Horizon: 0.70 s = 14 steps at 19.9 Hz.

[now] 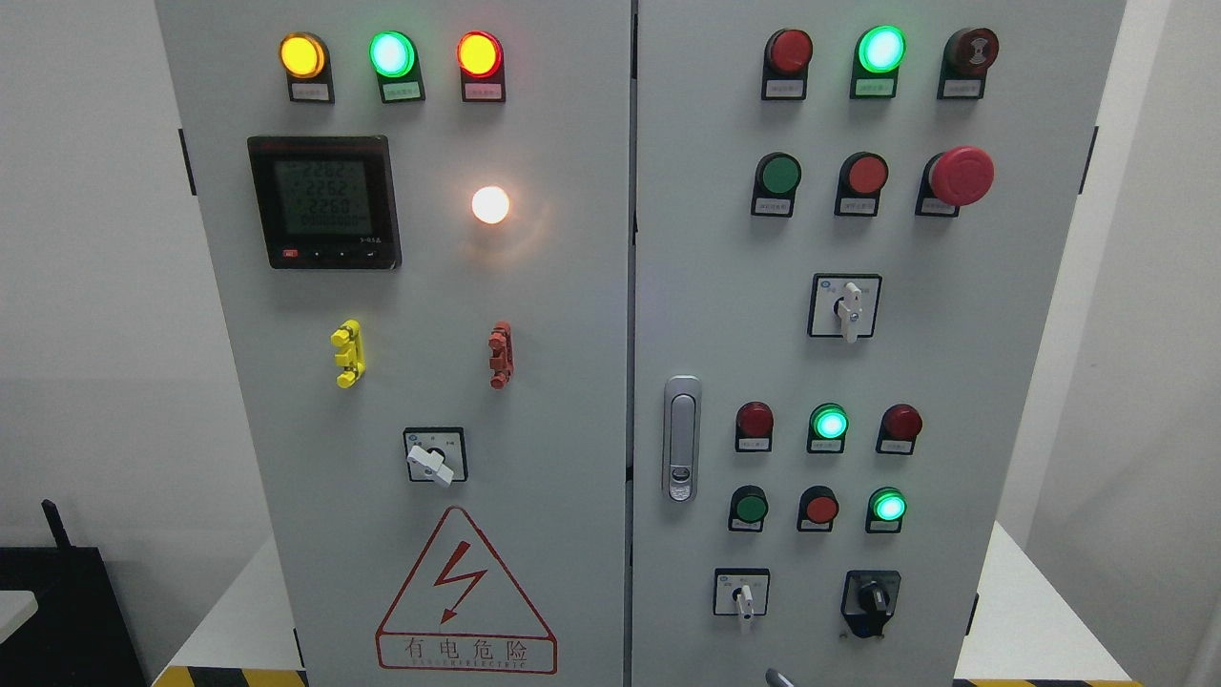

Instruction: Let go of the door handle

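A grey tip pokes in at the bottom edge, about 6 o'clock right of centre; whether it belongs to a hand cannot be told, so the fingers' state cannot be told either. Neither arm is otherwise in view. Beyond it stands the cabinet with both doors closed. The handle, a silver latch at about 5 o'clock from the frame's centre on the right door's left edge, lies flush and nothing touches it. Judged from this, the release looks done, with only the withdrawal perhaps left. Lamps glow at 12 o'clock.
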Motion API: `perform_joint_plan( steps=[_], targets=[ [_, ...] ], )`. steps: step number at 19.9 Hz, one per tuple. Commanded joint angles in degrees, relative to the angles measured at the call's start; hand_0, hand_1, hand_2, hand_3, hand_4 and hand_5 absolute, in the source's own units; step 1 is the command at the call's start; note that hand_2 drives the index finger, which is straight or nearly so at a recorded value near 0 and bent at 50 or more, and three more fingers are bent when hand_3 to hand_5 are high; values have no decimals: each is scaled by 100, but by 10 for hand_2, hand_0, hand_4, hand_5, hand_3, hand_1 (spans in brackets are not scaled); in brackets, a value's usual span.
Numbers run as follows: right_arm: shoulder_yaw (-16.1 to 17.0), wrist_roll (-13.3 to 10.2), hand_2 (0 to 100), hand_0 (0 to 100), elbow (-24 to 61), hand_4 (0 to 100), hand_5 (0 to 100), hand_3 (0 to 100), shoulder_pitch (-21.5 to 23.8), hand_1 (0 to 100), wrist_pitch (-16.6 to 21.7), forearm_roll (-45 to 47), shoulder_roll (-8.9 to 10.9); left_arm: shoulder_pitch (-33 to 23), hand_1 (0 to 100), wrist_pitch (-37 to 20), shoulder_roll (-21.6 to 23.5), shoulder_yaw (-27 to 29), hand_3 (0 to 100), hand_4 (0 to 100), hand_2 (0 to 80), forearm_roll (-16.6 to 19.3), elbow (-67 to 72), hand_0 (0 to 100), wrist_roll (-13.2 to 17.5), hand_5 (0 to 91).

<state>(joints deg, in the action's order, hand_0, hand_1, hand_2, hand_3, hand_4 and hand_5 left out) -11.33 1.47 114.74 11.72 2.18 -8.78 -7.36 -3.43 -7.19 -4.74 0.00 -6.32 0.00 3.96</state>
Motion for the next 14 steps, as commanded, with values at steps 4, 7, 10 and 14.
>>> perform_joint_plan(
  steps=[4,7,10,14],
  targets=[
    [-1,-15,0,467,-13,0,0,0,6,35,-7,0,7,0,389,-2,0,-70,0,0,0,-1,-88,120,-9,0],
    [-9,-15,0,468,-13,0,0,0,6,34,-7,0,7,0,389,-2,0,-70,0,0,0,-1,-88,120,0,0],
    [-27,-15,0,468,5,0,0,0,-3,34,10,-27,-2,0,389,-2,0,-70,0,0,0,-1,-88,120,0,0],
    [-71,-6,0,442,22,144,78,150,50,116,255,-656,33,0,389,-2,0,-70,0,0,0,-1,-88,120,0,0]
  ],
)
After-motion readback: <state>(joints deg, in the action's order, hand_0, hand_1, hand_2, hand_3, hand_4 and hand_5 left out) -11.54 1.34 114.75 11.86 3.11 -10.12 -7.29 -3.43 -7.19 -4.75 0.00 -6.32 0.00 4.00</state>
